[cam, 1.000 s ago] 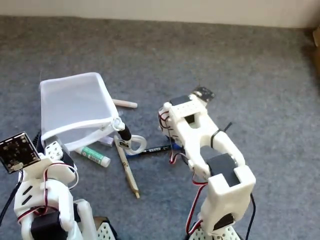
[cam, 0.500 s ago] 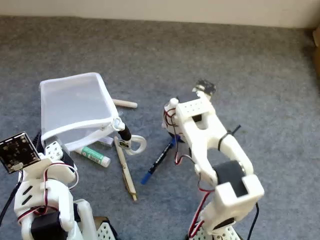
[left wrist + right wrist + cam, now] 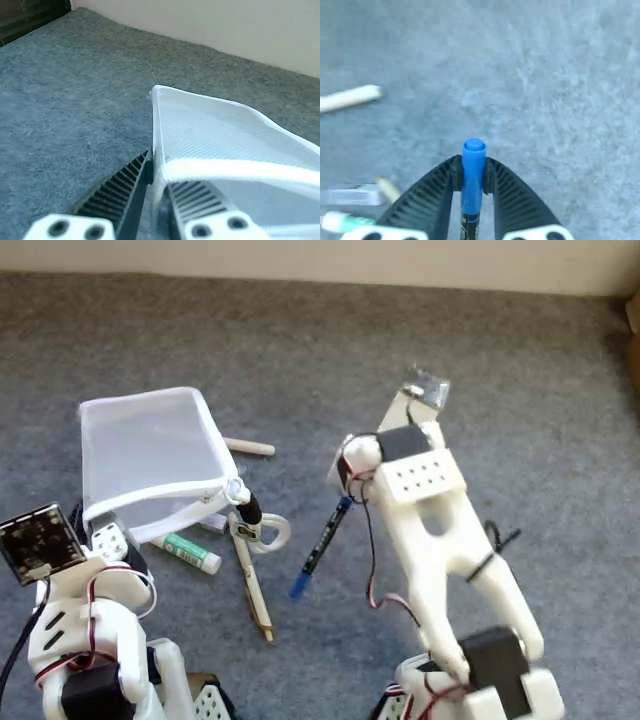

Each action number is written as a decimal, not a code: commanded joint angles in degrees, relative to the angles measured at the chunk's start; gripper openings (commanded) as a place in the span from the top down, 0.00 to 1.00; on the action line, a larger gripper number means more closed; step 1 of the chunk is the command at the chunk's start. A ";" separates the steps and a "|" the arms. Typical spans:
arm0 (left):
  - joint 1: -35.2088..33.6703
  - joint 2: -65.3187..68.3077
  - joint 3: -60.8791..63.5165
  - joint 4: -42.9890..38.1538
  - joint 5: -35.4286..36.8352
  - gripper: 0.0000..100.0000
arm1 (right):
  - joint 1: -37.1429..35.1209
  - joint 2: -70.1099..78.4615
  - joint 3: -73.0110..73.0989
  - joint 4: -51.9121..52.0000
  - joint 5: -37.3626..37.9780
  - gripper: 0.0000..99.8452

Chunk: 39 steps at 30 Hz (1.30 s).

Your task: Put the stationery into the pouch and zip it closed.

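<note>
Right gripper [image 3: 472, 169] is clenched on the blue-and-black pen [image 3: 320, 548], blue end poking just past the fingertips. From overhead the pen slants out from under the wrist around mid-carpet, apart from the white mesh pouch [image 3: 150, 452].

The pouch lies toward the left edge of the grey carpet [image 3: 520, 360], mouth facing the near edge. Left gripper [image 3: 157, 172] is pinched on the pouch's rim, at one end of the mouth.

Loose by the mouth:
- green-and-white tube [image 3: 186, 552]
- long beige pen [image 3: 252, 580]
- small white block [image 3: 212, 524]
- short wooden stick [image 3: 250, 447], off the pouch's right side

Early going, I'd say: nothing looks to be inside the pouch yet.

Risks as I see them:
- The mouth looks like a narrow slit, held at one end only. The pen tip could hit rim or mesh and shove the pouch instead of entering.
- That shove could tug the thin rim out of the left grip, and the opening collapses.
- The pen is round and smooth. Contact at its free end would lever it, so it may twist or slip out.
- A low approach crosses the long beige pen and could scatter the loose pieces.
- Letting go too soon could leave the pen half out, fouling the zip.
</note>
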<state>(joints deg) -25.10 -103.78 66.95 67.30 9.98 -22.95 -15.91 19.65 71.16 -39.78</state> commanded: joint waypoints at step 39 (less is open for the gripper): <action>4.62 67.74 -66.51 25.93 -2.90 0.97 | -12.70 -38.90 1.71 -40.04 30.77 1.00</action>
<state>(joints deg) -21.32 -37.05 4.44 93.14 5.93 -33.67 -53.63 22.11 36.79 -12.53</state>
